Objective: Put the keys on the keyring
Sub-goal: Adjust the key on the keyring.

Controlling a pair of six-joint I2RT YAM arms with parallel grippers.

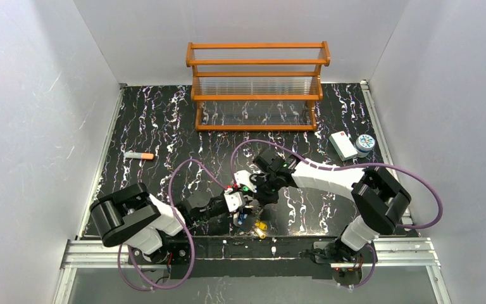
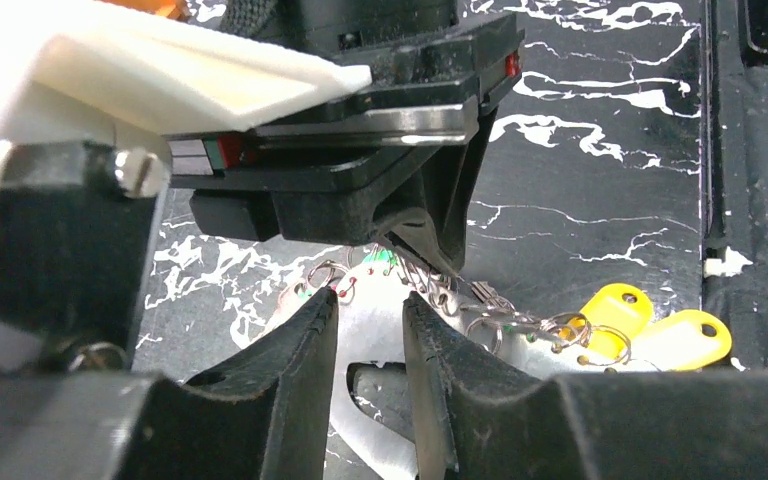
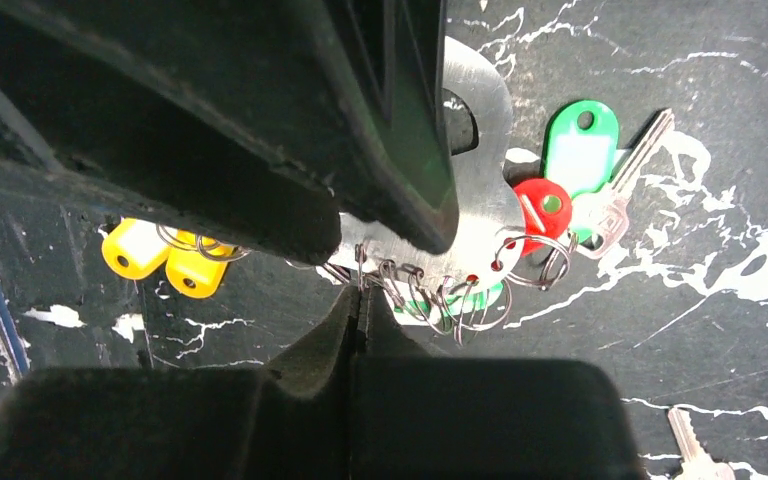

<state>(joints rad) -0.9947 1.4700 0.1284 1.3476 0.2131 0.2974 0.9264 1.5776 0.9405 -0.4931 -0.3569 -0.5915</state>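
Near the middle of the counter's (image 1: pixel 164 120) front edge, I have both arms meeting nose to nose just above the surface. The left gripper (image 2: pixel 370 325) has its jaws partly open at the flat, whitish-silver keyring (image 3: pixel 480 215), which fills the gap between them in the left wrist view. I judge that no real hold, though I cannot see the contact faces. The right gripper (image 3: pixel 360 300) has its jaws pressed fully together, pinching a thin wire split ring (image 3: pixel 361 268) right at the keyring's edge.

The keys (image 3: pixel 625 185) cluster around that spot. A green tag (image 3: pixel 580 150) and a red tag (image 3: pixel 543 205) sit just beside the keyring, and two yellow tags (image 3: pixel 195 272) lie on the counter toward the front edge. All of them are strung into a tangle of small rings. One bare key (image 3: pixel 695 455) lies apart from the bunch.

As I read it, the step in hand is working the pinched ring onto the keyring. To do it well, I would keep the left arm still and steer only the right, in small moves. I would turn the ring's plane to meet the keyring's edge squarely. I cannot make out where the keyring opens, so I would find that in the right wrist view first. The tangle could drag, so I would pull gently.
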